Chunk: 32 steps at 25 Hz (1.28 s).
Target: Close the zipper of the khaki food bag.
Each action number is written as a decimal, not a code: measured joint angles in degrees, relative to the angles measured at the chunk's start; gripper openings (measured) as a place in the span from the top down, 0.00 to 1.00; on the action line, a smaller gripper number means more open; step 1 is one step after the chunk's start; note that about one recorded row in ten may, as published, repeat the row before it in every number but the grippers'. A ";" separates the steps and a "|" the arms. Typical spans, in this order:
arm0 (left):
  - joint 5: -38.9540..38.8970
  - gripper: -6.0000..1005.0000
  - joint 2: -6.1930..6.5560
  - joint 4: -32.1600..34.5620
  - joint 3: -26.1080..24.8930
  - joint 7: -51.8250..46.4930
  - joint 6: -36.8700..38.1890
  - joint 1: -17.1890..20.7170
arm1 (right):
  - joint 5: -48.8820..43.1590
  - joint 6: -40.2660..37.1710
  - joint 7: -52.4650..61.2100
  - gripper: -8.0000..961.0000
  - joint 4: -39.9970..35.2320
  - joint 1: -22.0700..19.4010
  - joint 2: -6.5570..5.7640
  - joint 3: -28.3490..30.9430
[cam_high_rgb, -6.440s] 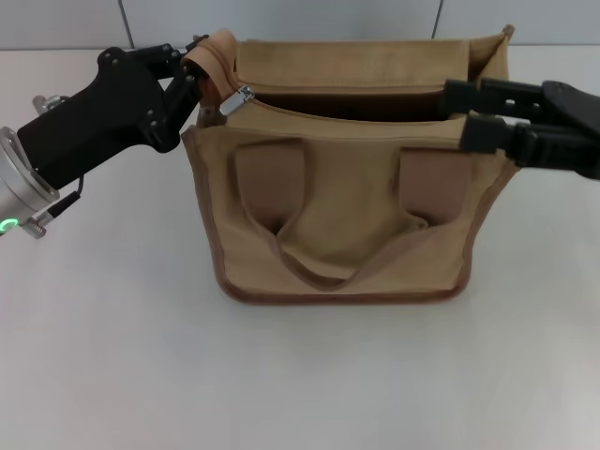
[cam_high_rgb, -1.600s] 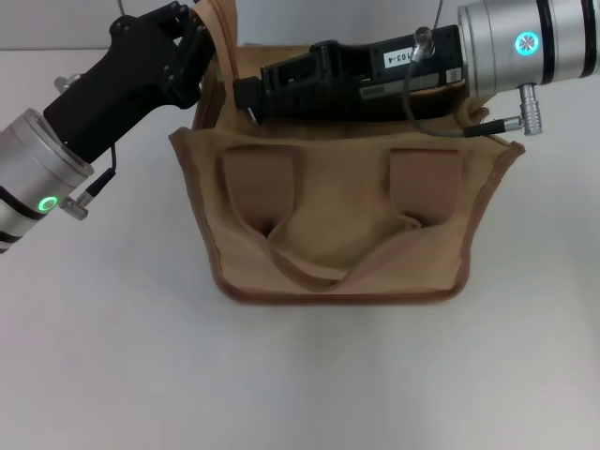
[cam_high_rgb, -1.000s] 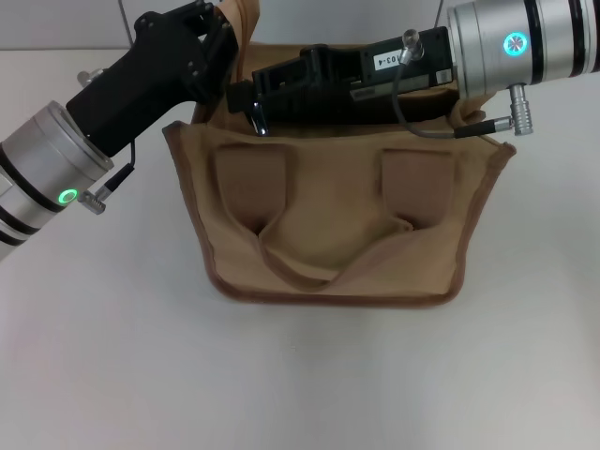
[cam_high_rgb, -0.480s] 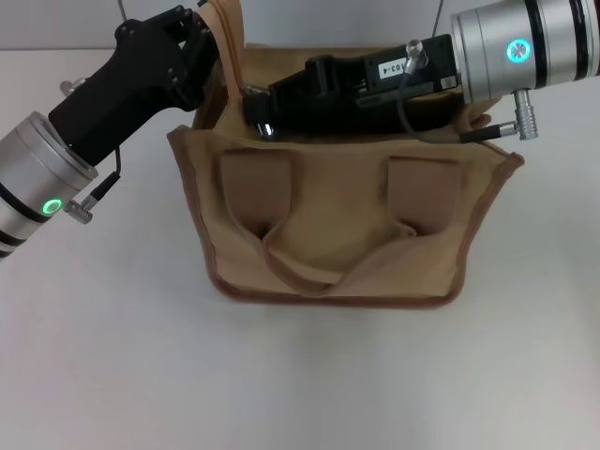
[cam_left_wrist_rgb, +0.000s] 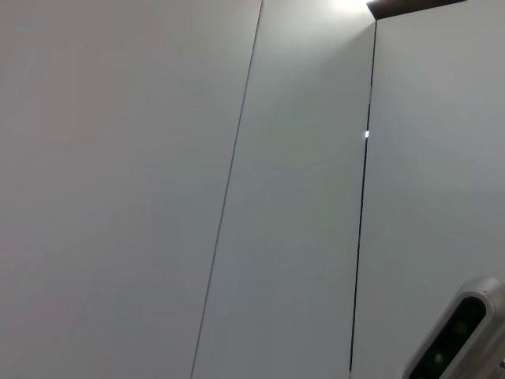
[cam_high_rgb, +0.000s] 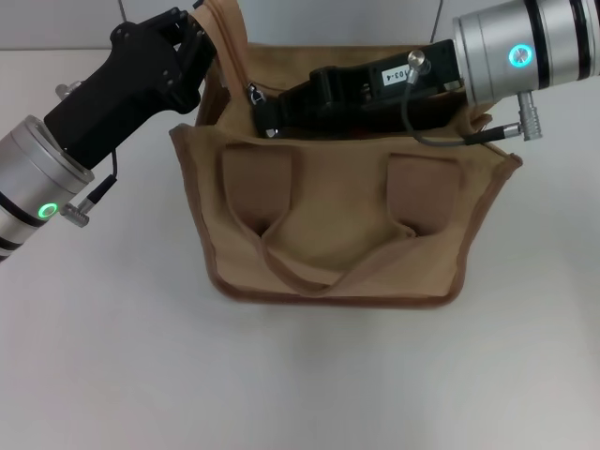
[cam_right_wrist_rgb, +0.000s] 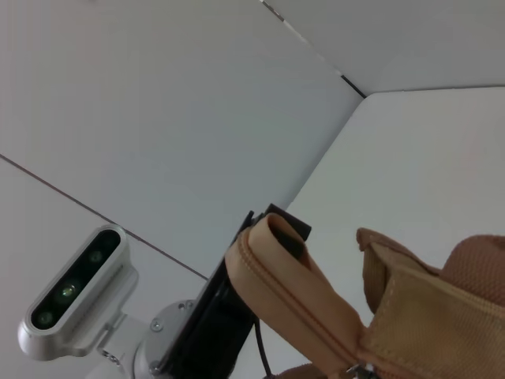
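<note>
Head view: khaki food bag [cam_high_rgb: 337,220] upright on white table [cam_high_rgb: 112,356], interior hidden by right arm. Left gripper [cam_high_rgb: 208,49] clamped on zipper [cam_high_rgb: 228,58] end tab at bag's left top corner, tab pulled up. Right gripper [cam_high_rgb: 260,105] over bag top at silver pull; finger opening can't tell.
Left wrist view: wall panels [cam_left_wrist_rgb: 237,189] and part of the other arm's wrist camera.
Right wrist view: zipper end loop [cam_right_wrist_rgb: 292,276] raised, left gripper [cam_right_wrist_rgb: 264,237] holding it.

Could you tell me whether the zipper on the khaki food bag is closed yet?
Not yet. The silver pull of the zipper is near the left end of the khaki food bag, at the right gripper.
</note>
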 joint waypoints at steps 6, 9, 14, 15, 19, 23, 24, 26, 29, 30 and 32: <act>0.01 0.98 0.17 0.51 -1.38 -0.70 0.40 0.61 | -3.63 -0.24 4.68 0.99 -8.34 -4.14 0.10 0.21; 0.02 0.97 0.28 1.16 -2.77 -1.00 0.78 1.28 | -6.23 -1.15 7.95 0.99 -13.89 -7.04 0.06 0.57; 0.05 0.97 0.30 2.57 -4.59 -2.04 1.20 2.32 | -9.78 -3.97 12.67 0.99 -22.16 -11.32 -0.92 3.05; 0.04 0.97 0.32 2.73 -4.85 -2.17 1.23 2.45 | -10.73 -4.93 13.26 0.99 -23.53 -11.86 -1.01 4.28; 0.01 0.97 0.37 3.43 -5.73 -2.27 1.29 2.89 | -13.51 -8.55 14.19 0.99 -27.47 -13.50 -1.12 9.77; -0.10 0.97 0.41 3.61 -5.88 -2.37 1.34 3.05 | -10.65 -12.61 11.68 0.99 -28.01 -14.03 -1.39 13.82; -0.12 0.97 0.41 3.61 -5.89 -2.37 1.34 3.05 | -9.18 -13.55 10.34 0.99 -27.82 -14.13 -1.44 14.42; -0.13 0.97 0.41 3.61 -5.89 -2.37 1.36 3.07 | -4.39 -14.98 7.01 0.99 -26.81 -14.81 -1.55 15.74; -0.14 0.97 0.41 3.55 -5.89 -2.38 1.36 3.40 | 8.40 -16.60 -3.30 0.94 -20.52 -17.76 -2.62 17.63; -0.14 0.97 0.41 3.55 -5.89 -2.38 1.36 3.40 | 8.40 -16.60 -3.30 0.91 -20.52 -17.76 -2.62 17.63; -0.14 0.97 0.37 3.43 -5.89 -2.38 1.18 3.50 | 13.31 -18.02 -9.67 0.83 -16.73 -18.84 -3.48 17.48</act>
